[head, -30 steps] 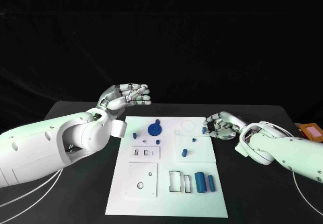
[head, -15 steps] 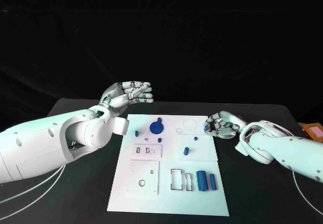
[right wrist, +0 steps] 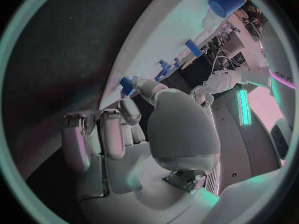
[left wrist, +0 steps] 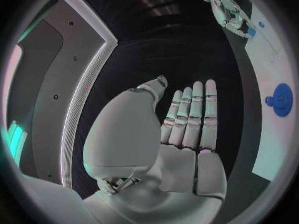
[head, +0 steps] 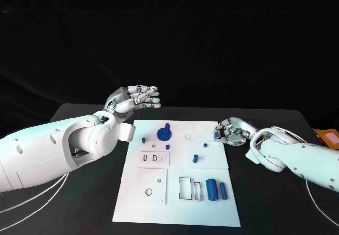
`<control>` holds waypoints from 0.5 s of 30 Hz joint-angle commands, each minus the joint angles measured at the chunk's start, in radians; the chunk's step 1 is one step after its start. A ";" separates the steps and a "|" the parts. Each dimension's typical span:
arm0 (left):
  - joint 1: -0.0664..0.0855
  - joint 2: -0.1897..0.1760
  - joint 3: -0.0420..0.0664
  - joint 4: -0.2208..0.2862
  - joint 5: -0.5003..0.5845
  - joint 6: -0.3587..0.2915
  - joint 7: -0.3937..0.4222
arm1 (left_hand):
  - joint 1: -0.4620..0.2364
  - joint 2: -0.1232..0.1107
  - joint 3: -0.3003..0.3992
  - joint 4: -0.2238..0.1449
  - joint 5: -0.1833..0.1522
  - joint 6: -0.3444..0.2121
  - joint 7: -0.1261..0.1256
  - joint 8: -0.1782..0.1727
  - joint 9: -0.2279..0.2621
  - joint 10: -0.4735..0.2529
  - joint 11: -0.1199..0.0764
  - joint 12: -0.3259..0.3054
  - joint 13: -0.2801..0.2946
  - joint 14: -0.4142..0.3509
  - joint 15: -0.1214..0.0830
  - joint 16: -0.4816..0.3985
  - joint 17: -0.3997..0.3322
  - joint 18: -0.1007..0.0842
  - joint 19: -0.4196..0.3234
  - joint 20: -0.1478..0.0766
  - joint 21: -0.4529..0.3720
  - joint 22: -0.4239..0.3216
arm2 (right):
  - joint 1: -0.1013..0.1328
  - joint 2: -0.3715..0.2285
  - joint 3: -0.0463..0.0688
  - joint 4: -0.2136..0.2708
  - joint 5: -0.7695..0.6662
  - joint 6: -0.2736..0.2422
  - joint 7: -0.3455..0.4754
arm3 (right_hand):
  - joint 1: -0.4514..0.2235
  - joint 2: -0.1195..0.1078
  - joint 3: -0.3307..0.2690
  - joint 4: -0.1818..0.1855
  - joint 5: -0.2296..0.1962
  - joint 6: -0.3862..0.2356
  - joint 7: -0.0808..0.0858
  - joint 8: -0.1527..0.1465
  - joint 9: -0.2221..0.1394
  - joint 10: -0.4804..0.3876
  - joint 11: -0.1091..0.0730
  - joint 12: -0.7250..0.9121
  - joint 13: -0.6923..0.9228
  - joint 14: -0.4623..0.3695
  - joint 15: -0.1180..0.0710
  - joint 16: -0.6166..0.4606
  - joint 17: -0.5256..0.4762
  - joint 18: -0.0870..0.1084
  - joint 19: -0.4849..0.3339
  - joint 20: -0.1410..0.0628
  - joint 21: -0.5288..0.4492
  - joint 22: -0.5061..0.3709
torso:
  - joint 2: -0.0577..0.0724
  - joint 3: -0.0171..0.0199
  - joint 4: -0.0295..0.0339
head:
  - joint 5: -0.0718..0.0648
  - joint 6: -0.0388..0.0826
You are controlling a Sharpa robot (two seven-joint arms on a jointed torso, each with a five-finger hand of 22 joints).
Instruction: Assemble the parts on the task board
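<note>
The white task board (head: pixel 177 205) lies in the middle of the table. On it are a blue gear (head: pixel 164 133), small blue pegs (head: pixel 196 158) and two blue cylinders (head: pixel 210 190) near its front right. My left hand (head: pixel 134 100) hangs raised behind the board's far left corner, its fingers straight and holding nothing (left wrist: pixel 187 129). My right hand (head: pixel 230 132) sits curled at the board's right edge. In the right wrist view a small blue part (right wrist: pixel 127 83) sits at its fingertips, seemingly pinched against the thumb.
An orange object (head: pixel 326 136) lies at the table's right edge. White cables (head: pixel 42 196) run under my left arm. Bare black table surrounds the board on both sides.
My left hand keeps its pose; my right hand has closed slightly. The whole view has shifted a little.
</note>
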 commanded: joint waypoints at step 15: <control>0.000 0.002 0.001 -0.007 0.001 0.018 0.005 | -0.011 0.002 0.001 -0.007 -0.005 -0.004 0.002 -0.007 -0.001 0.002 0.008 -0.006 0.000 -0.005 0.000 -0.007 0.003 0.010 -0.009 0.003 0.008 0.002 | 0.026 -0.038 0.003 0.165 -0.025 -0.126 -0.101 | 0.020 0.048 0.037 -0.012 -0.034 0.014 -0.004 0.024 0.019 0.020 -0.007 0.014 0.015 0.059 -0.011 0.008 0.049 -0.015 0.086 -0.015 0.011 0.243 | -0.006 -0.0006 -0.0012 | 0.003 -0.004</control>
